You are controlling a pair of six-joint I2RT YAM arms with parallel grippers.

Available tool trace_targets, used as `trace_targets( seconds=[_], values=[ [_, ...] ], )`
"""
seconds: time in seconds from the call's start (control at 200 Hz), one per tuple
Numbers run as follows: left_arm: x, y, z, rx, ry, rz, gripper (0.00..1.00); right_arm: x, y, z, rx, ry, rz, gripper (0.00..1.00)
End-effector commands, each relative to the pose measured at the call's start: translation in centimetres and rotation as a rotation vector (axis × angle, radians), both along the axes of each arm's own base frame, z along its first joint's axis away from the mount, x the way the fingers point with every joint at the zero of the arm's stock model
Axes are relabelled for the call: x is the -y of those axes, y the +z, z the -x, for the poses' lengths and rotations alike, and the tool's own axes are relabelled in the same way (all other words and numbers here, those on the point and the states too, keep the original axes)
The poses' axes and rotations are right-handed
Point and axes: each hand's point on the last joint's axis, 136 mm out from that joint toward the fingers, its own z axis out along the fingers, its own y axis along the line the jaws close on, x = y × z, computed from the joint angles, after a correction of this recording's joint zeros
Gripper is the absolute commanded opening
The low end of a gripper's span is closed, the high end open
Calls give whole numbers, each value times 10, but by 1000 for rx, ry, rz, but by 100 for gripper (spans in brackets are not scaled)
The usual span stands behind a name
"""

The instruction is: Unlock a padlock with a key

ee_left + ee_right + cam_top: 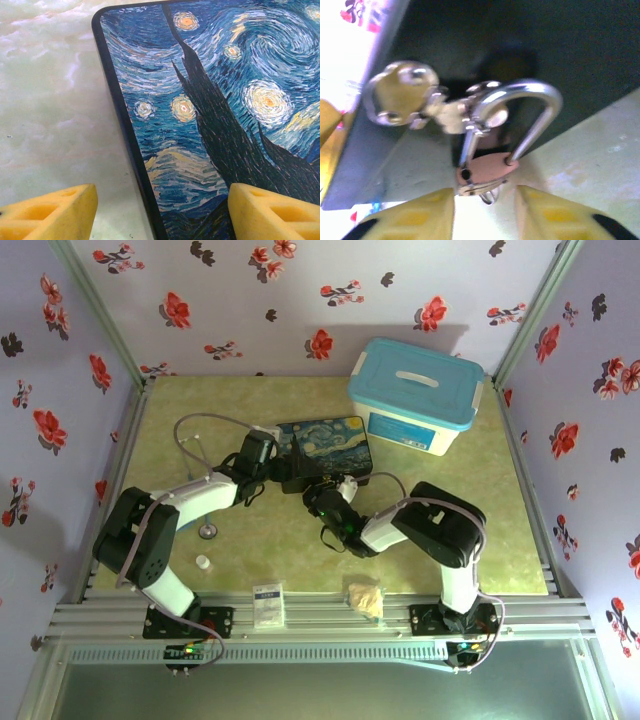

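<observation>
Green table (500,502); painted box (335,445), blue-lidded tub (415,395), stethoscope (208,530), white cap (203,562).

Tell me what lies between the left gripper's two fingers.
In the left wrist view, the painted box's dark rim runs down between the open left gripper's fingers, with bare green table alongside it.
</observation>
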Motion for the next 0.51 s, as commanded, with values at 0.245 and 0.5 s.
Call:
trace_targets(
  seconds=[0.245,0.5],
  values=[
    [-11,-27,14,-99,-5,-70,69,41,-44,31,-85,-33,118,11],
    [-10,-26,13,-98,-5,-63,69,39,-40,28,-8,-26,58,29]
  ],
)
